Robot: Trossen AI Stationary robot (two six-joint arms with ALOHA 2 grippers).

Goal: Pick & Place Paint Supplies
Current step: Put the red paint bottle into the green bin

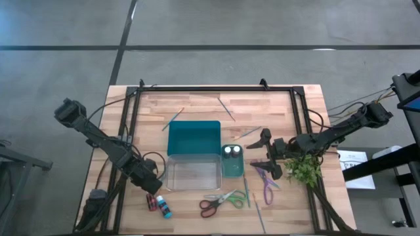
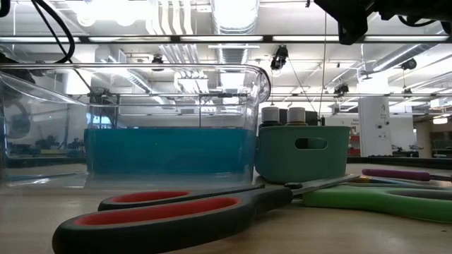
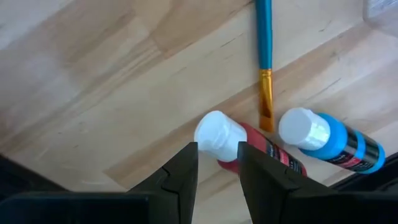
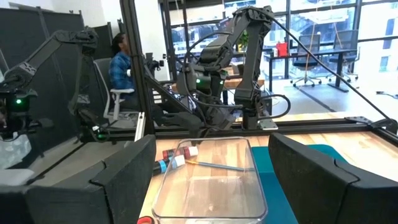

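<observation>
A red paint bottle (image 3: 273, 152) with a white cap (image 3: 217, 132) and a blue one (image 3: 336, 140) lie on their sides on the wooden table near its front left. My left gripper (image 3: 217, 180) points steeply down just above the red bottle, its fingers a little apart, with the cap ahead of the gap. A teal-handled brush (image 3: 264, 56) lies beyond them. Two dark bottles (image 1: 231, 151) stand in the small teal basket (image 1: 232, 167). Red-green scissors (image 1: 220, 202) and purple scissors (image 1: 266, 187) lie on the table near its front. My right gripper (image 1: 266, 155) hangs open and level beside the basket.
A clear container (image 1: 193, 175) and a teal one (image 1: 193, 137) sit mid-table. A green plant sprig (image 1: 303, 169) lies under the right arm. Thin brushes (image 1: 226, 108) are scattered toward the far edge and near the scissors. A black frame (image 1: 216, 89) borders the table.
</observation>
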